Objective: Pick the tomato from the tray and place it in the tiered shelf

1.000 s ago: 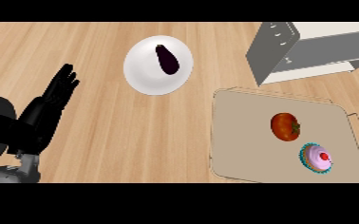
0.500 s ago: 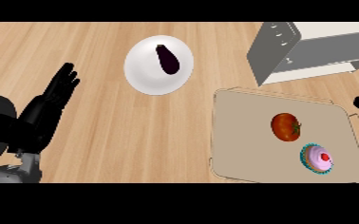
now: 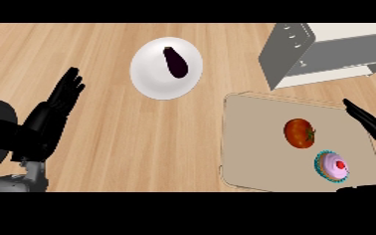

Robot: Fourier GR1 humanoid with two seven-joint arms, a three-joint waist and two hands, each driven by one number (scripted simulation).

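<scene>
A red tomato (image 3: 300,133) lies on the beige tray (image 3: 253,144) at the right of the head view. The grey tiered shelf (image 3: 294,55) stands behind the tray at the upper right. My right hand (image 3: 360,116) shows only as straight black fingers coming in from the right edge, just right of the tomato and apart from it. My left hand (image 3: 50,117) rests open at the left, fingers up, far from the tray.
A pink cupcake in a teal wrapper (image 3: 332,166) sits on the tray just below and right of the tomato. A white plate (image 3: 150,77) with a dark eggplant (image 3: 175,61) lies at the upper middle of the wooden counter.
My right hand has come further into view from the right edge, its fingers now reaching closer to the tomato. The left hand has not moved.
</scene>
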